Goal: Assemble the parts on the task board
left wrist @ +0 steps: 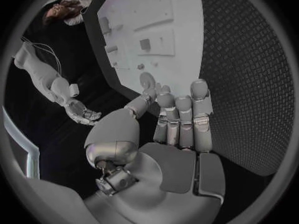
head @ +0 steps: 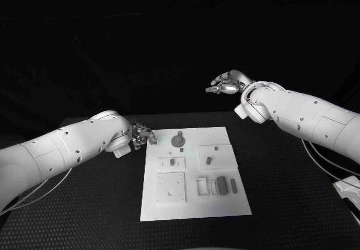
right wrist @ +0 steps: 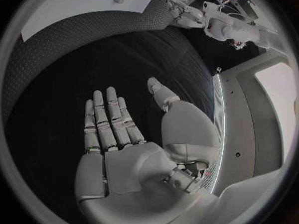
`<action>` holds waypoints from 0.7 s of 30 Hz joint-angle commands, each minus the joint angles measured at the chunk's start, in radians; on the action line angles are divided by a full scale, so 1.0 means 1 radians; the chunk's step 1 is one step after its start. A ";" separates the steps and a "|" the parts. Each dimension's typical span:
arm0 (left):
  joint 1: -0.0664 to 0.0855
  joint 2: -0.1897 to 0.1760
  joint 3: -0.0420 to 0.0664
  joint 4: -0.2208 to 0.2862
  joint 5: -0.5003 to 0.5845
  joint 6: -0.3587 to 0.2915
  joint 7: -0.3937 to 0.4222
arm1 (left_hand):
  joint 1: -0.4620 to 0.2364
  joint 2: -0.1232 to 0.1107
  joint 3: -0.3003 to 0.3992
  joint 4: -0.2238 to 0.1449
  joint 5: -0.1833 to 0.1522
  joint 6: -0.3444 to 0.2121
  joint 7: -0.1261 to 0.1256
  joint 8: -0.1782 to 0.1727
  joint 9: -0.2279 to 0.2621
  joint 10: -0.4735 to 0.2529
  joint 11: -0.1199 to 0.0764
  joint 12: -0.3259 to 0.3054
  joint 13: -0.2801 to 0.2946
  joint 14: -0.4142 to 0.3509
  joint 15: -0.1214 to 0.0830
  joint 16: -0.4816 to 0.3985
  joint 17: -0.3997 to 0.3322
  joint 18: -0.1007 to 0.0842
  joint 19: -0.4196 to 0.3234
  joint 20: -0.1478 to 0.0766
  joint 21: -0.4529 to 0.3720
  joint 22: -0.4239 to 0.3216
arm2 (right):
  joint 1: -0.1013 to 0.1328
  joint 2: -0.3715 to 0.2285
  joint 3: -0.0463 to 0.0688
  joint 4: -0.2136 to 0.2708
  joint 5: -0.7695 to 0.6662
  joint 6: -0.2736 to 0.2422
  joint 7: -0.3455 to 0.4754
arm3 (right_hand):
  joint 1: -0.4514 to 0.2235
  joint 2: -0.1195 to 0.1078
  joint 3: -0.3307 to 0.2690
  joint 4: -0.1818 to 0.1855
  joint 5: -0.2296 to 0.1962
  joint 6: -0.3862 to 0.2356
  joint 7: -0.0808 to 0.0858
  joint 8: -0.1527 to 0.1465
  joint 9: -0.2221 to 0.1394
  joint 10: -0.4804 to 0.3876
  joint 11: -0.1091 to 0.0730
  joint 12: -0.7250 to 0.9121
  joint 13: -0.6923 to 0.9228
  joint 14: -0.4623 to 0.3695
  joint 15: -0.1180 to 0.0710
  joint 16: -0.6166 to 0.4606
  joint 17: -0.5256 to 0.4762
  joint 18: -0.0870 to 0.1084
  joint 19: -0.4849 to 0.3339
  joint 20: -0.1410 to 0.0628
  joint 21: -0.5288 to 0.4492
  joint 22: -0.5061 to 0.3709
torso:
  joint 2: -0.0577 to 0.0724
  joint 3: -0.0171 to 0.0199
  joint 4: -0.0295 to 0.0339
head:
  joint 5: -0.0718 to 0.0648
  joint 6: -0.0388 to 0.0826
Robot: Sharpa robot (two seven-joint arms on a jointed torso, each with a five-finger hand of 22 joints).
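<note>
Left hand (head: 140, 136) is hovering empty, fingers apart, at the task board's (head: 225, 203) far-left corner; right hand (head: 225, 83) is hanging open, far off. Parts (head: 221, 185) are lying mid-bench, looking small, stiff, light: pinch by the sides.

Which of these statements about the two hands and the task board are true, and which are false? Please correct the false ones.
1. The left hand holds a part. False: its fingers are empty, beside the task board's far left corner.
2. The right hand is raised beyond the board's far edge. True.
3. The right hand's fingers are spread with nothing in them. True.
4. A round grey part lies near the board's near edge. False: it lies near the far edge.
</note>
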 commanded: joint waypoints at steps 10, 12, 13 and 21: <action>-0.003 -0.031 -0.033 0.130 -0.021 -0.148 -0.062 | 0.001 0.012 0.003 0.005 0.076 0.021 -0.019 0.179 0.116 0.012 -0.019 -0.008 -0.005 0.010 -0.012 -0.002 -0.004 0.020 0.014 -0.010 0.000 0.021 | 0.000 -0.006 0.000 0.001 0.002 0.008 0.011 | 0.009 0.001 -0.002 0.002 0.002 -0.005 0.066 0.004 -0.001 -0.001 0.006 -0.004 -0.002 -0.004 0.003 -0.007 -0.001 -0.018 0.008 0.000 -0.008 0.002 | -0.002 0.0020 0.0025 | 0.004 -0.008; -0.002 -0.032 -0.058 0.142 -0.016 -0.142 -0.070 | -0.001 0.012 0.003 0.005 0.077 0.021 -0.021 0.185 0.118 0.014 -0.020 -0.008 -0.005 0.012 -0.013 -0.002 -0.004 0.020 0.015 -0.011 0.000 0.021 | 0.000 -0.006 0.000 0.001 0.002 0.008 0.011 | 0.009 0.001 -0.002 0.002 0.002 -0.005 0.066 0.004 -0.001 -0.001 0.006 -0.004 -0.002 -0.004 0.003 -0.007 -0.001 -0.018 0.008 0.000 -0.008 0.002 | -0.002 0.0025 0.0017 | 0.005 -0.009; -0.002 -0.031 -0.066 0.146 -0.009 -0.136 -0.073 | -0.004 0.012 0.002 0.005 0.078 0.023 -0.022 0.192 0.120 0.016 -0.022 -0.008 -0.005 0.013 -0.013 -0.002 -0.004 0.020 0.016 -0.011 0.000 0.021 | 0.000 -0.005 0.000 0.001 0.002 0.009 0.011 | 0.009 0.001 -0.002 0.002 0.002 -0.005 0.066 0.004 -0.001 -0.001 0.006 -0.004 -0.002 -0.004 0.003 -0.007 -0.002 -0.018 0.008 0.000 -0.008 0.002 | -0.002 0.0020 0.0012 | 0.005 -0.011; -0.003 -0.029 -0.114 0.171 0.017 -0.114 -0.087 | -0.014 0.014 0.000 0.005 0.074 0.022 -0.026 0.210 0.125 0.017 -0.025 -0.009 -0.005 0.014 -0.012 -0.002 -0.005 0.019 0.016 -0.011 -0.001 0.021 | 0.000 -0.007 0.000 0.002 0.002 0.009 0.011 | 0.009 0.001 -0.002 0.002 0.002 -0.005 0.066 0.004 -0.002 -0.001 0.006 -0.004 -0.003 -0.004 0.003 -0.007 -0.002 -0.019 0.007 0.000 -0.009 0.003 | 0.000 0.0015 0.0001 | 0.006 -0.017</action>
